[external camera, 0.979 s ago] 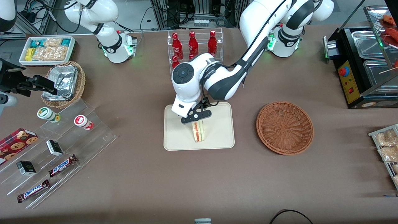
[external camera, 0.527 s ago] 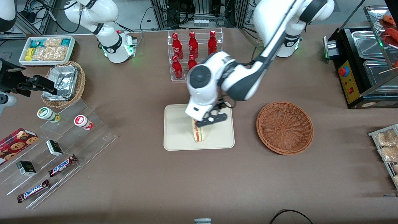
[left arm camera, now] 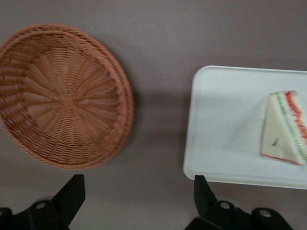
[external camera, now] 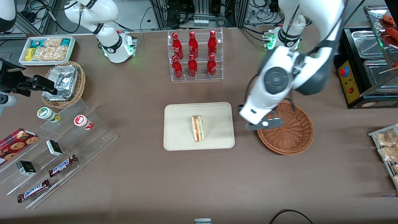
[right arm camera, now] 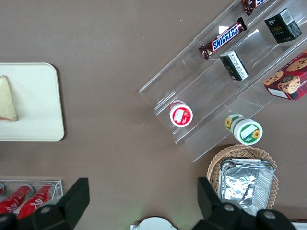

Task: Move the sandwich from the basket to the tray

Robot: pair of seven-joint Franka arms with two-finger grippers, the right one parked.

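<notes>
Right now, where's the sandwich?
In the front view the sandwich lies on the cream tray, near its middle, with nothing gripping it. The open pincer hangs apart from it, over the wicker basket's rim nearest the tray.

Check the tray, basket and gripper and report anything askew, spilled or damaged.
Nothing stands out. The sandwich rests intact on the tray, the basket sits upright and empty, and the gripper hangs open above the basket's rim.
</notes>
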